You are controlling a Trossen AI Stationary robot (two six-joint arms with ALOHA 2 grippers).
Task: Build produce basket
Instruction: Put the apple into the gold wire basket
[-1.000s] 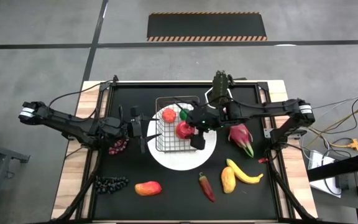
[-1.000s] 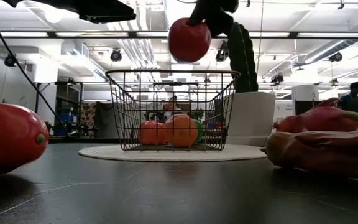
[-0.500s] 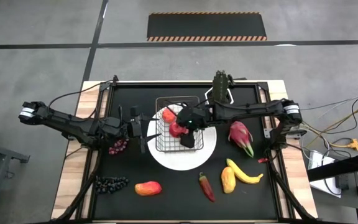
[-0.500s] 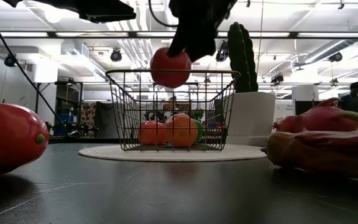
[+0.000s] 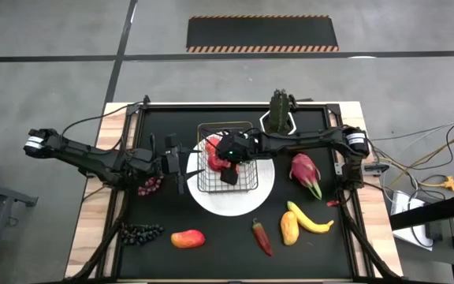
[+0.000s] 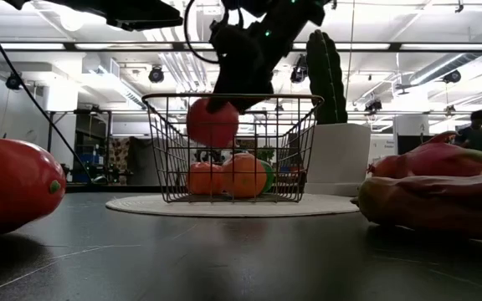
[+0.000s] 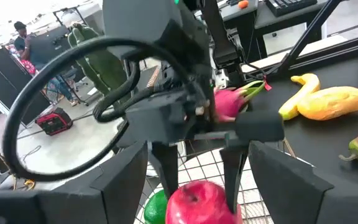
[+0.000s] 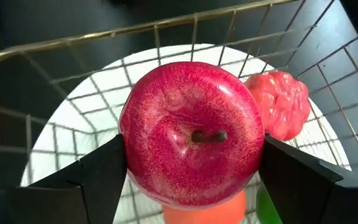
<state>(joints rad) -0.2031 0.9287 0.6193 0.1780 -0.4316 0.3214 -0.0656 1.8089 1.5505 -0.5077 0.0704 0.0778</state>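
Right wrist view — right gripper around red apple, over basket.

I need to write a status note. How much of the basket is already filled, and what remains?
Done: an orange, a red fruit and a green piece lie in the basket. In hand: the right gripper holds a red apple inside the basket's rim. Left: grapes, mango, chili, banana, dragonfruit. The left gripper waits beside the basket.

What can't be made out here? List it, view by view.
- High view: contents of the basket, covered by the right gripper and its red apple.
- High view: left gripper fingers, too small.
- Low view: green piece behind the orange, unidentifiable.
- Right wrist view: basket floor under the apple.
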